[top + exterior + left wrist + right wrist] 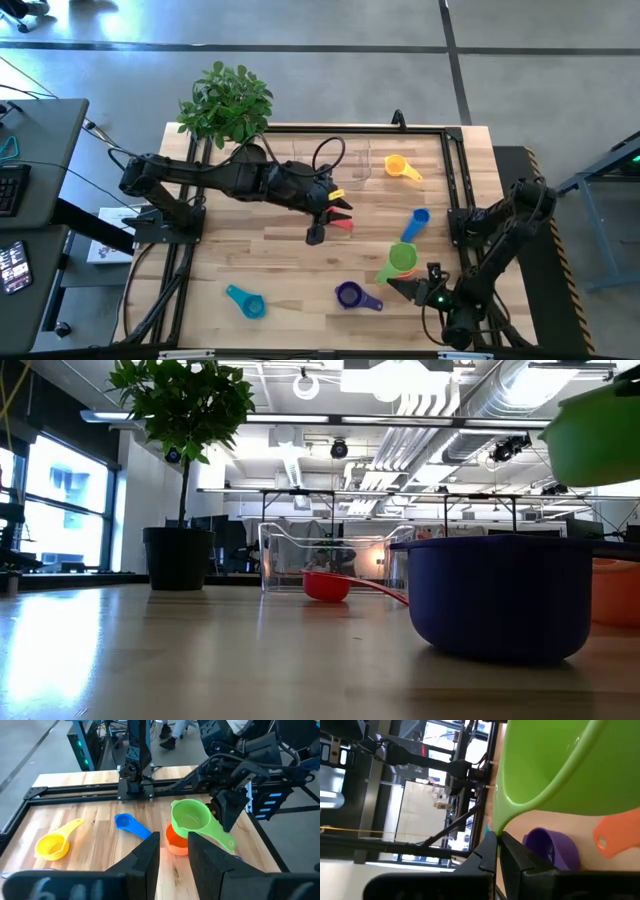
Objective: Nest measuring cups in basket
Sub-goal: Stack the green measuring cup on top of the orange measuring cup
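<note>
My right gripper (408,285) is at the table's near right, shut on the green measuring cup (192,817), which hangs over the orange cup (174,842). My left gripper (174,852) hovers open above the table's middle with nothing between its fingers; the red cup (344,226) lies on the wood just beside it. Yellow (402,168), blue (416,222), purple (352,296) and teal (245,301) cups lie apart on the table, each resting on its bowl. The clear basket (320,555) stands at the far edge, right of the plant pot. My right gripper pinches the green cup's flat handle (220,834) between its two fingers, a little short of the handle's free end (230,843). The fingers (227,815) come from the table's near right side and lie across the handle. The cup is lifted clear, mouth up and slightly tilted.
A potted plant (228,105) stands at the far left corner. A black rail frame (455,190) runs along the table's edges. The purple cup (500,595) sits close to the near edge, and bare wood lies at the near left around the teal cup.
</note>
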